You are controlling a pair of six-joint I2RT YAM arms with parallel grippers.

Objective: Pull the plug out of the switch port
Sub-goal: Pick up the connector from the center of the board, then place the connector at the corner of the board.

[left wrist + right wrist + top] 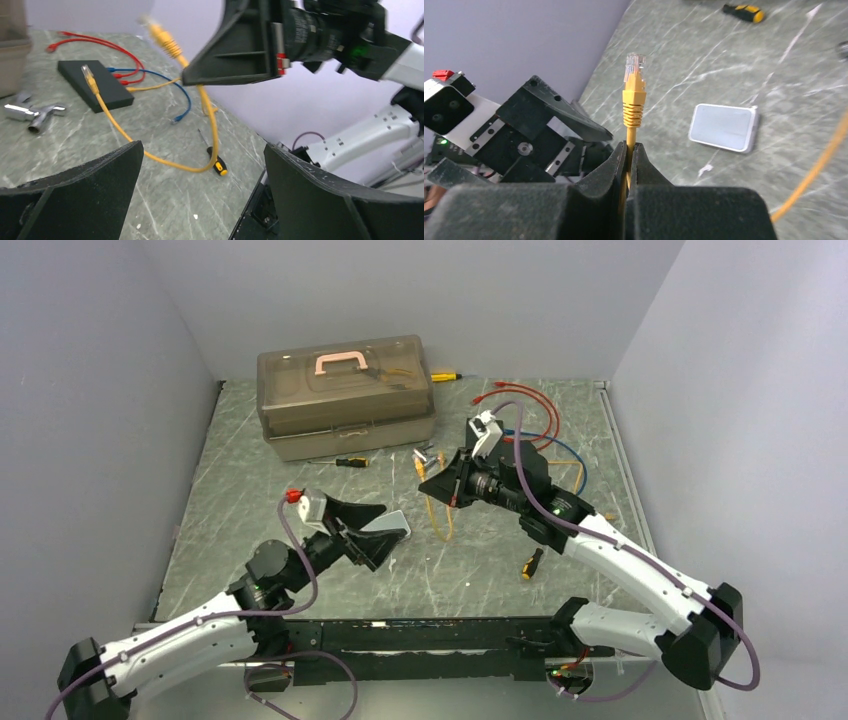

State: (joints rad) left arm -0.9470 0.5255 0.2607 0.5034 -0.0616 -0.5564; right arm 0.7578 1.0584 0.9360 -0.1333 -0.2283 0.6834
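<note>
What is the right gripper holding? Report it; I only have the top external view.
Observer: The right gripper is shut on the yellow cable just below its plug. The plug stands free in the air, in no port.
Operator: Find the switch for me. I can't make it out here.
Observer: The left wrist view shows the switch lying flat, with red cables and a blue cable reaching one long edge.
Operator: Now report the left gripper.
Observer: The left gripper is open, with nothing in it.
</note>
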